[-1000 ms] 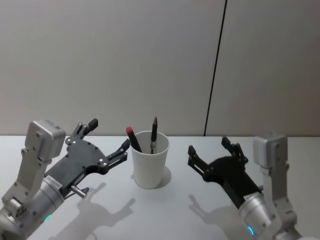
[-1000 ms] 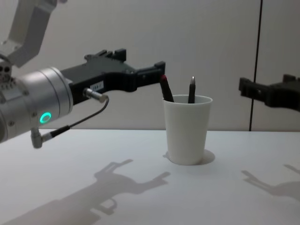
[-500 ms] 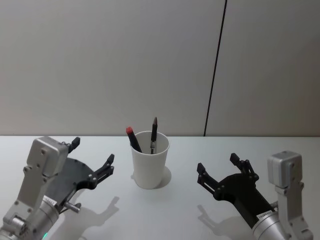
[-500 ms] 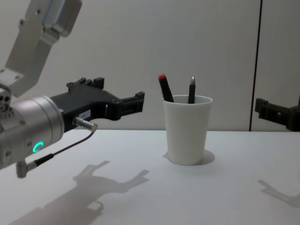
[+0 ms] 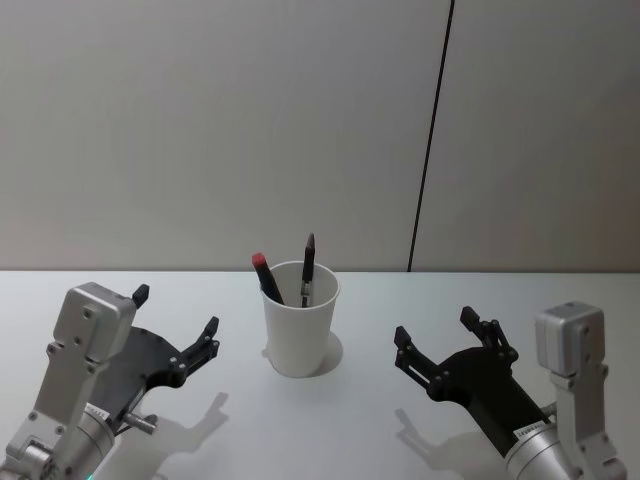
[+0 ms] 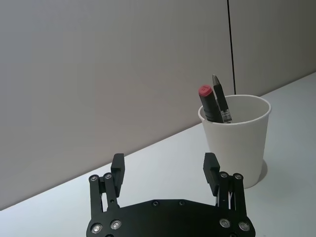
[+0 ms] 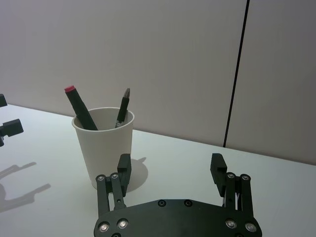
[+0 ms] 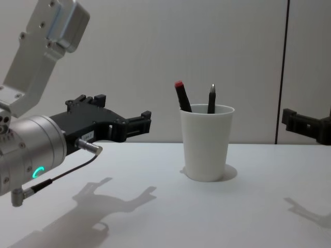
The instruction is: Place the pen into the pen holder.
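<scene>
Pulled my left gripper (image 5: 172, 326) back a bit more from the pen holder (image 5: 299, 318) since half a second ago; it now hangs well to the cup's left, fingers spread wide, holding nothing. Red-capped pen (image 5: 266, 277) stands tilted inside the cup beside a dark pen (image 5: 307, 270). My right gripper (image 5: 440, 343) hasn't budged, off to the right, also wide open and empty. Cup sits upright on the white table (image 5: 330, 430).

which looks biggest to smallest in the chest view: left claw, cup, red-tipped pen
1. Left claw, with its arm: largest, though it sits nearest the camera, which inflates it.
2. Cup.
3. Red-tipped pen: smallest, with just its upper part above the rim.
</scene>
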Action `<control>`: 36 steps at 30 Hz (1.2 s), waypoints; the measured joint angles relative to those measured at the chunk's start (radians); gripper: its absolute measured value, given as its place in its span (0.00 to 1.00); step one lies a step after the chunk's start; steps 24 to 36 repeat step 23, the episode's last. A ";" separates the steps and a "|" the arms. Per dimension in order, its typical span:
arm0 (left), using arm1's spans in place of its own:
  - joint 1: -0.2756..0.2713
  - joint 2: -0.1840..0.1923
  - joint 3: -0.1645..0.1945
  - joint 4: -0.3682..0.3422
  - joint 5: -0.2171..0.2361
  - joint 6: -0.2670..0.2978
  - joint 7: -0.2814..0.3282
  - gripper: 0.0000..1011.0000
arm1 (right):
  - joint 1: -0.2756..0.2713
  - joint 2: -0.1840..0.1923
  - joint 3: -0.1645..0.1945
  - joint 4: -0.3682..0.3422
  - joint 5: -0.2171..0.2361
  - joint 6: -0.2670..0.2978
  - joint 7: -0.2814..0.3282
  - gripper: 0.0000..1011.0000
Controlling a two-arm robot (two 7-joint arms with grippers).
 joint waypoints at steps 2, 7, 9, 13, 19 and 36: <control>0.000 0.000 0.000 0.000 0.000 0.000 0.000 0.99 | 0.000 0.000 0.000 0.000 0.000 0.000 0.000 0.99; 0.000 0.000 0.000 0.000 0.000 0.000 0.000 0.99 | 0.000 0.000 0.000 0.000 0.000 0.000 0.000 0.99; 0.000 0.000 -0.001 0.000 0.000 0.000 0.000 0.99 | 0.000 0.000 0.000 0.000 0.000 0.000 0.000 0.99; 0.000 0.000 -0.001 0.000 0.000 0.000 0.000 0.99 | 0.000 0.000 0.000 0.000 0.000 0.001 0.000 0.99; 0.000 0.000 -0.001 0.000 0.000 0.000 0.000 0.99 | 0.000 0.000 0.000 0.000 -0.001 0.001 0.000 0.99; 0.000 0.000 -0.001 0.000 0.000 0.000 0.000 0.99 | 0.000 0.000 0.000 0.000 -0.001 0.001 0.000 0.99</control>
